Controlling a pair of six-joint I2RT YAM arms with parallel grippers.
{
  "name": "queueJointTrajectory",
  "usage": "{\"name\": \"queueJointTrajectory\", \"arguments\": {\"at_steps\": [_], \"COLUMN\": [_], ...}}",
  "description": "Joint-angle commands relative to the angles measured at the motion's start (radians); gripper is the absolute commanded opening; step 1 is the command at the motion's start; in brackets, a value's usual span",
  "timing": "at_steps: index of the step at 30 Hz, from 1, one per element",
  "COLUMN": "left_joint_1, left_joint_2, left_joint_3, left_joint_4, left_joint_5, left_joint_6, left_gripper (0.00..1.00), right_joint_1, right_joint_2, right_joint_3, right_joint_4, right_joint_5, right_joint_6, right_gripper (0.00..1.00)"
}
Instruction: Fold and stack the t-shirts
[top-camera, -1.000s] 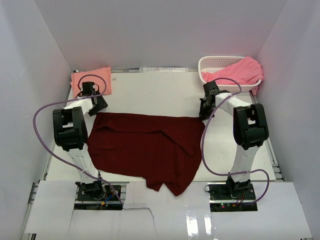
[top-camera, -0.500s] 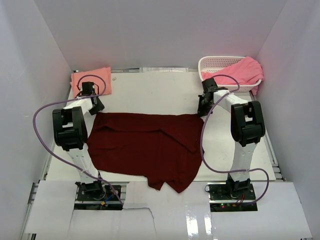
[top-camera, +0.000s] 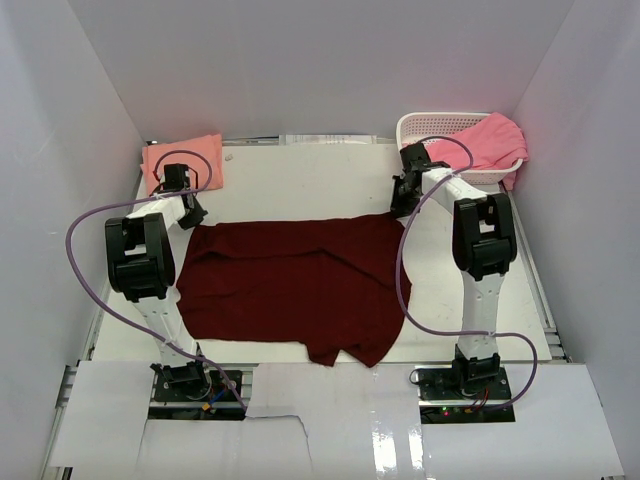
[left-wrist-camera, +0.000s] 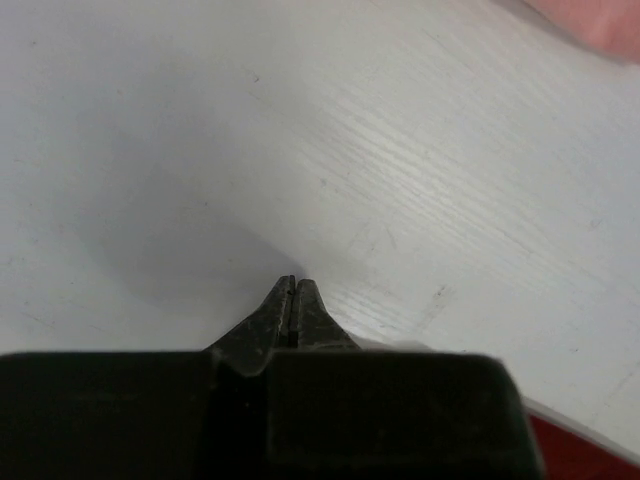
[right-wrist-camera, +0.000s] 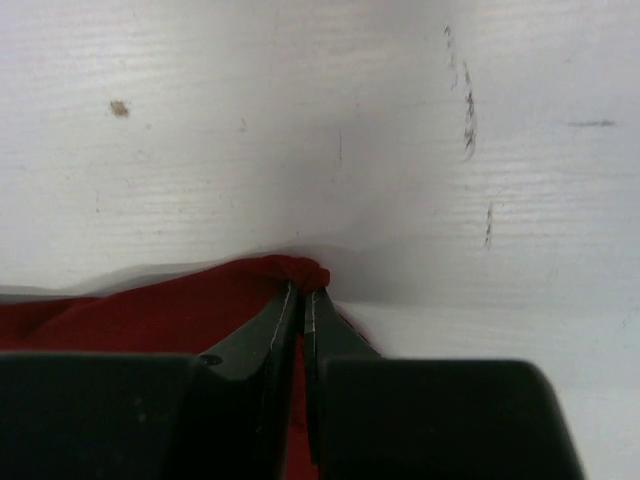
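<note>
Starting at the far left corner of the table (top-camera: 300, 180), the salmon-peach t-shirt (top-camera: 183, 160) lies as a folded, roughly square pad against the back edge. Just in front of it the left gripper (top-camera: 190, 212) hangs low at the far left corner of the maroon t-shirt (top-camera: 290, 285). In the left wrist view its fingers (left-wrist-camera: 293, 292) are pressed together tip to tip over bare white tabletop, with a sliver of maroon cloth (left-wrist-camera: 590, 452) in the lower right corner. No cloth shows between the tips, so I cannot tell whether they pinch the shirt's corner. The maroon t-shirt is spread across the middle of the table between the two arms. Its far edge runs fairly straight from one gripper to the other, a diagonal crease crosses its right half, and an uneven flap reaches toward the near edge. At its far right corner sits the right gripper (top-camera: 400, 200). The right wrist view shows those fingers (right-wrist-camera: 304, 296) closed on a bunched fold of the maroon cloth (right-wrist-camera: 150, 310) that rises around the tips. Further right, in the far right corner, the white lattice basket (top-camera: 425, 125) holds the pink t-shirt (top-camera: 480, 140), which is heaped inside and spills over its right rim.
</note>
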Motion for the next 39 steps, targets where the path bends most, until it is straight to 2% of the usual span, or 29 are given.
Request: {"name": "queueJointTrajectory", "arguments": {"at_steps": [1, 7, 13, 28, 35, 36, 39], "left_joint_1": [-0.003, 0.013, 0.033, 0.036, 0.036, 0.035, 0.036], "left_joint_2": [-0.034, -0.008, 0.069, 0.186, 0.114, 0.085, -0.007], "left_joint_3": [0.037, 0.072, 0.171, 0.318, 0.326, 0.326, 0.298], "left_joint_4": [-0.022, -0.050, -0.097, -0.106, -0.108, -0.108, -0.105], "left_joint_5": [-0.024, -0.041, -0.035, -0.011, -0.072, -0.077, -0.109], "left_joint_6": [-0.001, -0.030, -0.047, -0.082, -0.101, -0.102, -0.117], "left_gripper": [0.00, 0.00, 0.00, 0.01, 0.55, 0.59, 0.61], "right_joint_1": [-0.014, -0.028, -0.054, -0.077, -0.077, -0.077, -0.077], "right_joint_2": [0.046, 0.090, 0.151, 0.268, 0.254, 0.253, 0.244], "right_joint_3": [0.060, 0.139, 0.229, 0.404, 0.412, 0.418, 0.416], "right_joint_4": [-0.013, -0.027, -0.030, -0.026, 0.005, 0.005, 0.013], "right_joint_5": [0.015, 0.015, -0.031, -0.096, -0.123, -0.126, -0.136], "right_joint_6": [-0.007, -0.005, -0.007, -0.019, -0.017, -0.017, -0.016], "right_gripper": [0.08, 0.08, 0.08, 0.08, 0.08, 0.10, 0.08]}}
